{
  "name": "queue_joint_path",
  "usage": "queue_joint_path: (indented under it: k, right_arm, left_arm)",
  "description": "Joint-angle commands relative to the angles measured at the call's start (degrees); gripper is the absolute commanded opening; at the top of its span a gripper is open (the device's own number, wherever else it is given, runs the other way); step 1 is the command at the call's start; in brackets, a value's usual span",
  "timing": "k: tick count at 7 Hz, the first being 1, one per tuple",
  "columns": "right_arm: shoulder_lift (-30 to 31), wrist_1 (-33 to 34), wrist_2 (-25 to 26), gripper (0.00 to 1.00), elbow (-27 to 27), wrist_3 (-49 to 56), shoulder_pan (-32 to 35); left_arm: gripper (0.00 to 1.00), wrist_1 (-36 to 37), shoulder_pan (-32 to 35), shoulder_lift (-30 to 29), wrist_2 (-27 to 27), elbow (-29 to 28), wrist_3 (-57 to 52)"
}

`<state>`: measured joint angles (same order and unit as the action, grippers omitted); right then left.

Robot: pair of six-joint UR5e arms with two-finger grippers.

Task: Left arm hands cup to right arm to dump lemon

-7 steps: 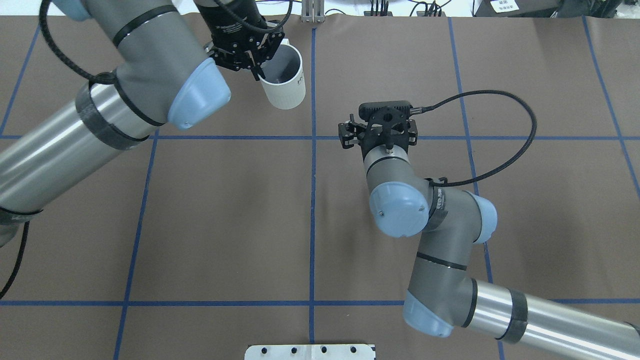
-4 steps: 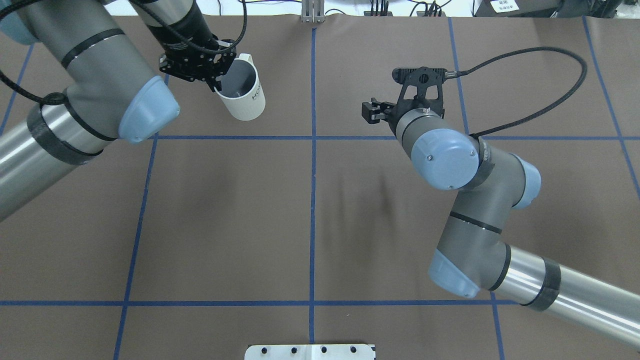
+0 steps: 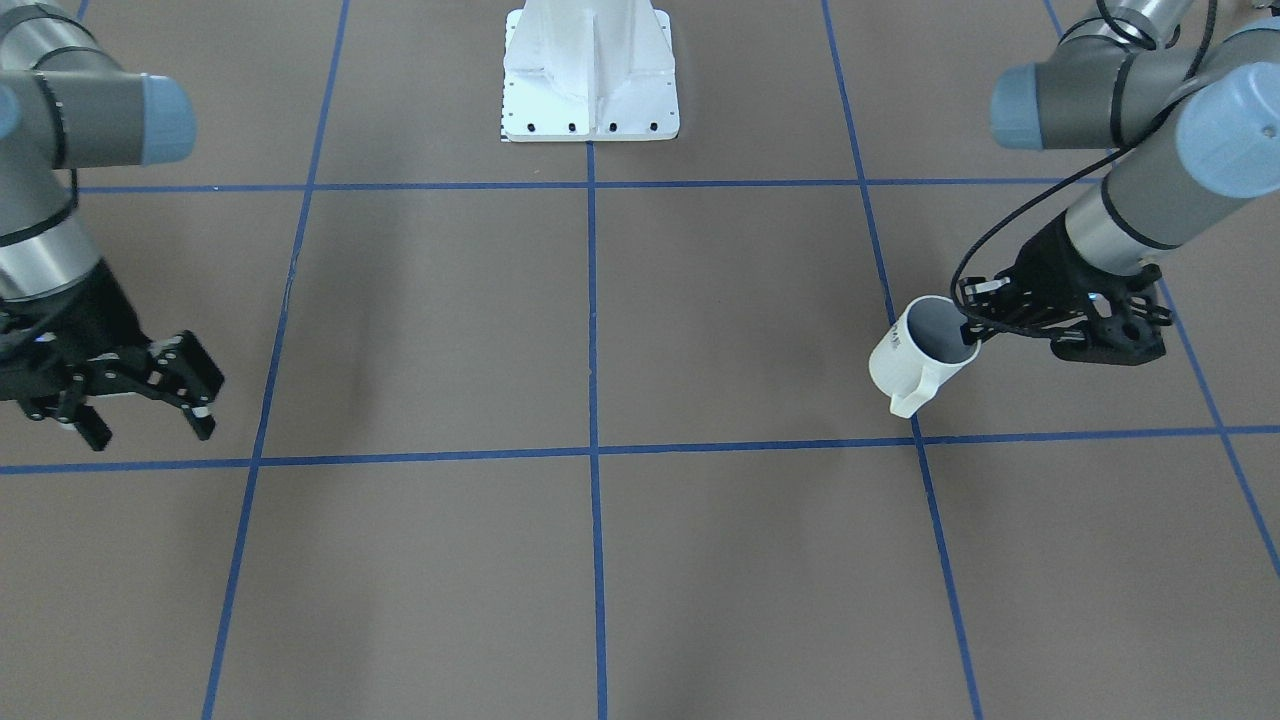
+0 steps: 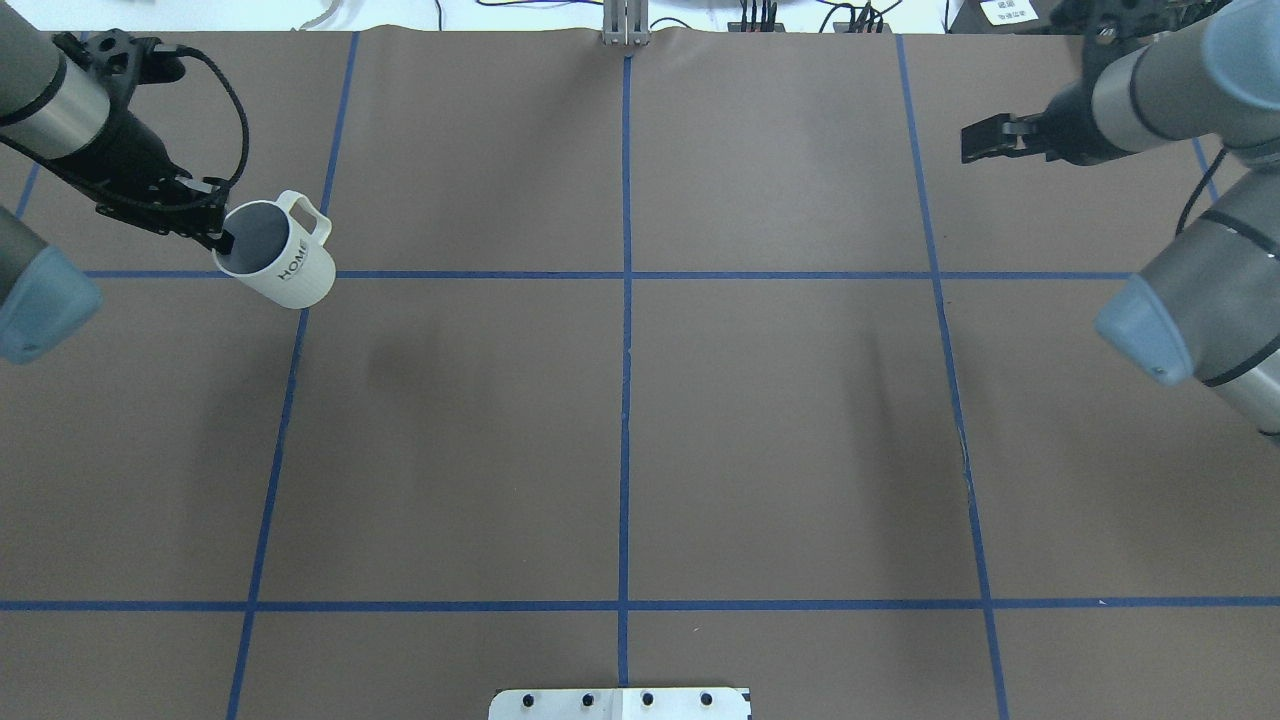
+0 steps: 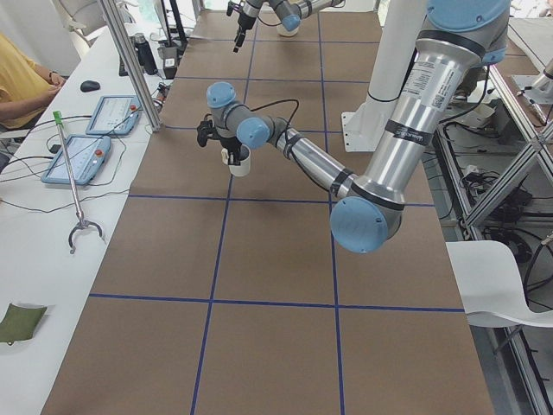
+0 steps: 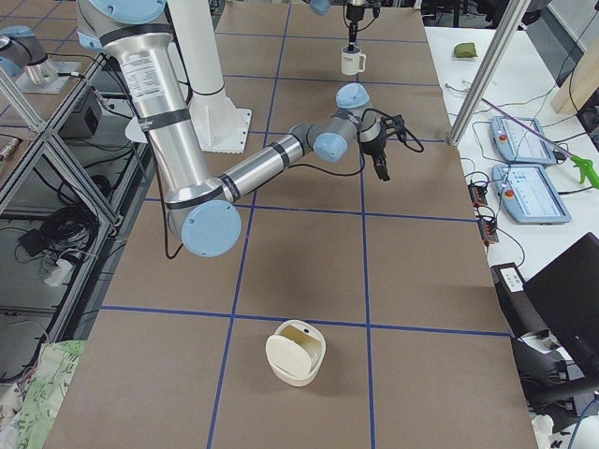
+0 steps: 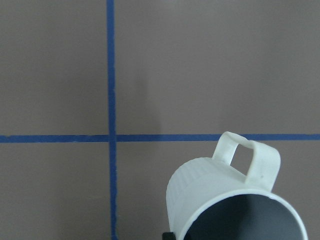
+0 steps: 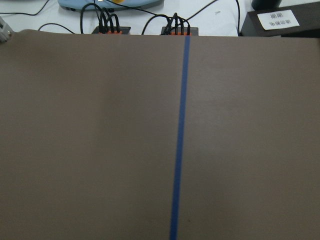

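The cream-white cup, lettered "HOME", hangs tilted above the table at its left side. My left gripper is shut on the cup's rim, one finger inside the grey interior. The front view shows the same hold, with the left gripper on the cup and the handle pointing down. The left wrist view shows the cup from above and no lemon inside. The lemon shows in no view. My right gripper is open and empty at the far right, well apart from the cup; the front view shows the right gripper with spread fingers.
The brown table cover carries a blue tape grid. The white robot base plate sits at the near edge. A cream round container lies on the table's right end. Operator desks with tablets line the far side.
The left arm has carried the cup left and nearer the robot. The right arm has swung away to the far right, so the two grippers are much farther apart.
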<state>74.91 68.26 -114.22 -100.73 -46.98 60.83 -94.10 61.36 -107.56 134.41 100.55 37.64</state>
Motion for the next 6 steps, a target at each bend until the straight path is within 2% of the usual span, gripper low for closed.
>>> queue_joint_path:
  k: [1,3,4,6]
  right_arm:
    - [7.8,1.7,-12.6,1.0,0.3,13.2,9.3]
    - [9.2,15.1,-18.6,1.0,0.1,25.6,15.7]
    - [11.2,21.0,-19.2,1.0,-0.4,34.3,18.7]
    - [16.0,21.8,-19.7,1.0,0.1,41.1,22.4]
  left_arm:
    - [0.0,-1.0,2.9,7.9,0.2,0.1,-11.3]
    - [0.0,-1.1,4.3,11.5,0.2,0.0,-16.6]
    - [0.0,-1.2,4.5,13.0,0.2,0.0,-19.3]
    - [0.0,-1.1,5.8,13.9,1.8,0.1,-20.5]
